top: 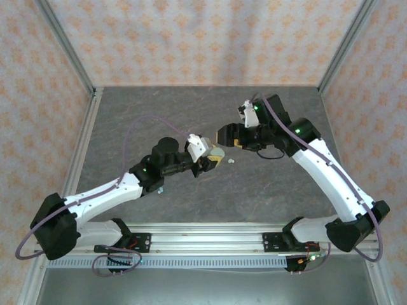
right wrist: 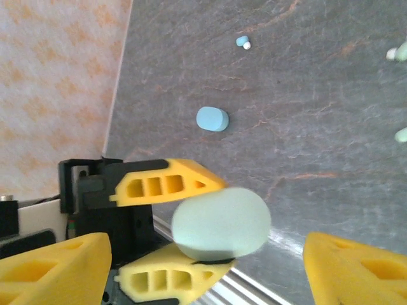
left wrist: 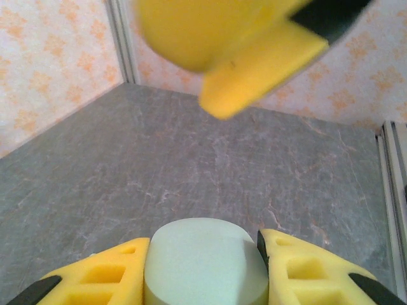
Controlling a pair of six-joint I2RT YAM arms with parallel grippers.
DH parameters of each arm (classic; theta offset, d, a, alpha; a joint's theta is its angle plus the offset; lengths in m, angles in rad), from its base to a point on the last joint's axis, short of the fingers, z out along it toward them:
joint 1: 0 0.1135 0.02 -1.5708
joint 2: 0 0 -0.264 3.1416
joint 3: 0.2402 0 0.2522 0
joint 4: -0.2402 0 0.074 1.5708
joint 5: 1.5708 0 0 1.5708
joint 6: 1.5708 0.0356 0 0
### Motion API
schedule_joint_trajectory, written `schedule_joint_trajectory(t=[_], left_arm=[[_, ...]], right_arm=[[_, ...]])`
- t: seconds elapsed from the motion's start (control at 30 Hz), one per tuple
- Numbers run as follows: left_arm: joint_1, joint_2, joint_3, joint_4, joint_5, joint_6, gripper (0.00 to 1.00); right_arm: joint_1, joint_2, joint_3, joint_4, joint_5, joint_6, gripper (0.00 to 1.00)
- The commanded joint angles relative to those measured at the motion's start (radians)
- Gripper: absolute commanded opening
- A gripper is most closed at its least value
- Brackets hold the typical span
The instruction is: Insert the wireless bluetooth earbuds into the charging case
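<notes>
Left gripper (top: 213, 157) clamped pale-mint oval plastic case (left wrist: 203, 264), lid apparently shut; right gripper (top: 222, 135), wide open and empty, should next open it.

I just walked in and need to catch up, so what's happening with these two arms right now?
The left gripper is clamped on a pale mint charging case, holding it over the grey table. The right gripper hovers close by, open, with nothing between its fingers. No earbud is being handled yet: a light blue earbud and two pale mint bits lie loose on the table, with a light blue case lying near the blue one.
</notes>
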Motion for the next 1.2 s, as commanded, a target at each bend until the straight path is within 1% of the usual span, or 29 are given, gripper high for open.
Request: schedule_joint_trajectory(t=[0.0,0.07,0.33,0.5,0.7,0.93,1.17], left_arm=[[0.037,-0.057,-0.018,0.084,0.017,-0.076,0.28],[0.053,-0.077,-0.02,0.1,0.027,-0.099,0.28],[0.057,-0.115,-0.003,0.171,0.067,-0.155,0.28],[0.057,-0.11,0.007,0.22,0.079,-0.195,0.28],[0.057,-0.087,0.01,0.258,0.07,-0.223,0.28],[0.057,-0.063,0.019,0.256,0.051,-0.235,0.28],[0.066,-0.045,0.032,0.192,0.018,-0.236,0.3]], right_arm=[[-0.03,-0.053,-0.101,0.192,-0.114,0.161,0.77],[-0.035,-0.067,-0.157,0.28,-0.165,0.223,0.77],[-0.036,-0.066,-0.25,0.467,-0.288,0.359,0.76],[-0.036,-0.064,-0.286,0.564,-0.339,0.425,0.69],[-0.036,-0.066,-0.318,0.671,-0.397,0.501,0.55],[-0.036,-0.065,-0.333,0.715,-0.431,0.524,0.32],[-0.036,-0.068,-0.341,0.754,-0.434,0.545,0.18]])
